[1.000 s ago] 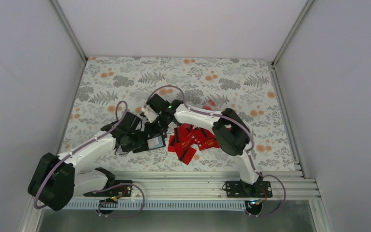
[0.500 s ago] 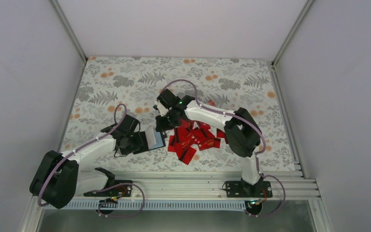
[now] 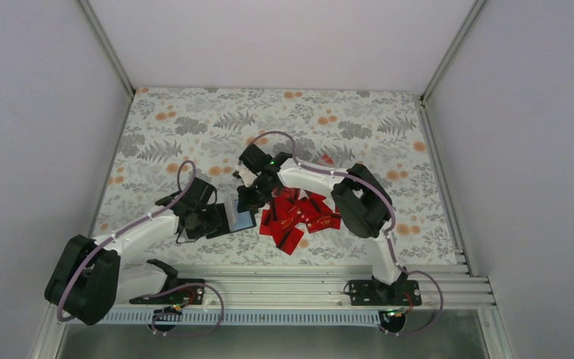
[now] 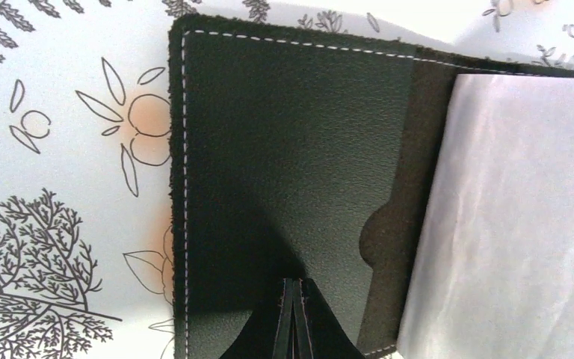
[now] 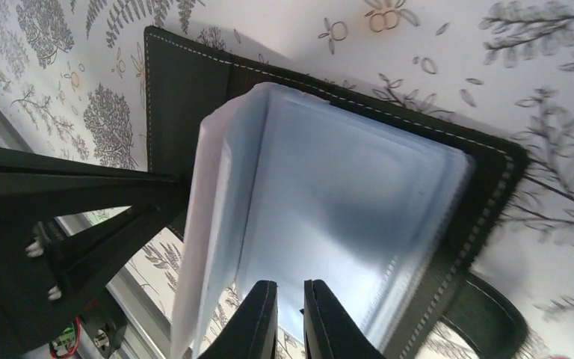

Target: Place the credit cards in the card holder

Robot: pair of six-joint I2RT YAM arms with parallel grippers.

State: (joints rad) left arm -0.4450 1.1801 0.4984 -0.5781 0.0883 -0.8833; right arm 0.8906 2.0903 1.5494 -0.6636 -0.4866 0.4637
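In the top view the card holder (image 3: 244,218) lies open on the flowered table (image 3: 194,127), a little left of the middle and towards the near edge, with its open spread running left to right. The left gripper (image 3: 221,221) is at its left end and the right gripper (image 3: 252,197) hangs just over its far right part. The credit cards (image 3: 300,217) make a loose red heap just to the right of the holder, some overlapping, and the right arm passes above them. The right arm is therefore clearly the nearer one to the cards, and I see nothing between its claw and the heap. In the left wrist view the left claw is clenched, its tips together on the black stitched cover. I cannot tell if leather is caught between them or only pressed down. The grey-blue sleeves (image 4: 508,224) lie to the right of the cover. In the right wrist view the clear sleeves stand up a little from the cover like book pages, and the snap tab (image 5: 493,321) sticks out at the lower right. The right fingers (image 5: 258,325) are almost together with a thin gap and no red card between them. Whether they nip a sleeve I cannot tell. I judge that no card is in the holder yet, and the next move asks the right claw to go left over the sleeves.
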